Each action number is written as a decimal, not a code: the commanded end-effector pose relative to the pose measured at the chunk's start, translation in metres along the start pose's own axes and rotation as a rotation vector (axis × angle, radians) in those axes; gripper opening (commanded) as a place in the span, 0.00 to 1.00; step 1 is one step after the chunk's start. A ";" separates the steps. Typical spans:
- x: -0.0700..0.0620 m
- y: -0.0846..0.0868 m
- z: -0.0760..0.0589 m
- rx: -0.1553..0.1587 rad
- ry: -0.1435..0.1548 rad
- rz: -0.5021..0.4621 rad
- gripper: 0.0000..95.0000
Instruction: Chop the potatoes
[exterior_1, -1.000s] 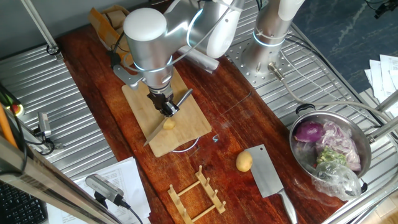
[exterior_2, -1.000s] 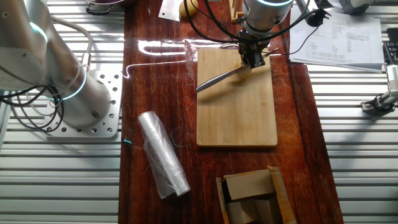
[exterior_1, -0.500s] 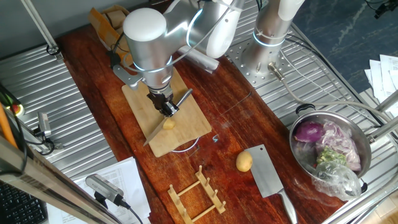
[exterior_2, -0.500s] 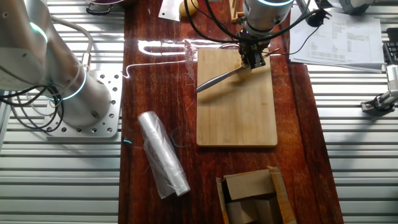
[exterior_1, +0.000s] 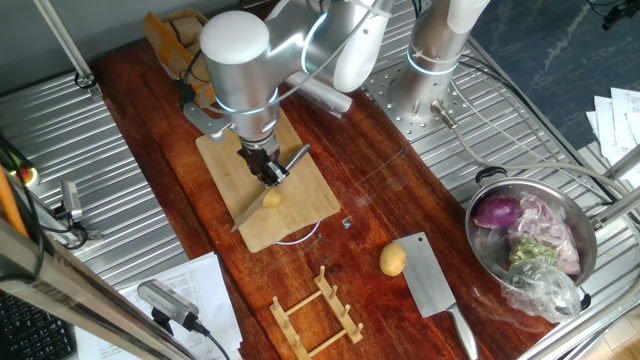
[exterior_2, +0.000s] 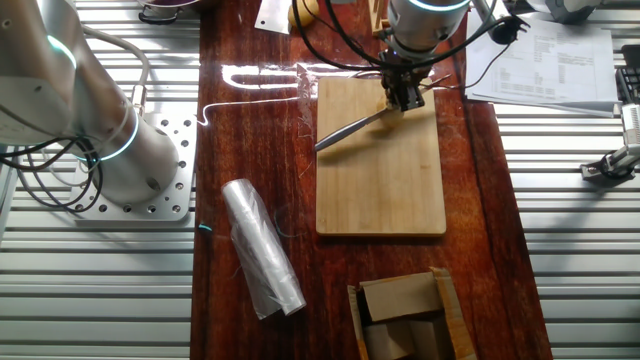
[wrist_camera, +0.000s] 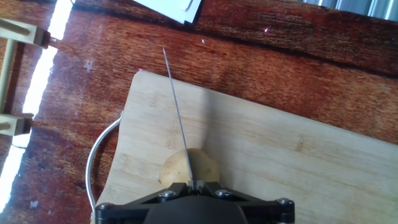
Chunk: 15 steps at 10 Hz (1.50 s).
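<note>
Standing at the far left of the table in one fixed view was a cardboard box, at the back corner of the dark wooden table. Next came the cutting board, pale wood, lying flat. Over it hung the gripper, its fingers pinched on the blade of a knife, near the handle; the blade ran down-left across the board. One potato, small and yellow-tan, sat on the board under the blade; in the hand view the blade's edge stood on the top of the potato, seen edge-on as a thin line. In front of the board lay a slatted wooden rack. Further right, a second potato, whole, rested on the bare table, just beside a cleaver lying flat. At the far right stood a steel bowl holding a purple-red onion and a plastic bag. In the other fixed view a roll of clear plastic lay on the table beside the board.
</note>
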<state>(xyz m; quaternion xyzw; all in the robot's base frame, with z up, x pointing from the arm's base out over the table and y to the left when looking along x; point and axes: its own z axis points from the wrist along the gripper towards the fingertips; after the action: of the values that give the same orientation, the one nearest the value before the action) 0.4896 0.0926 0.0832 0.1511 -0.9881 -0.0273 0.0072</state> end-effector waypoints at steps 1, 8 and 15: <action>0.001 -0.001 0.036 0.001 0.001 0.000 0.00; 0.004 -0.003 0.041 0.002 -0.002 -0.003 0.00; 0.004 -0.004 0.043 0.003 0.002 -0.006 0.00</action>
<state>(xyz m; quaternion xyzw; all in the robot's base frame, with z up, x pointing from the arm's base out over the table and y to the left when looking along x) 0.4864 0.0896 0.0831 0.1544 -0.9876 -0.0274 0.0079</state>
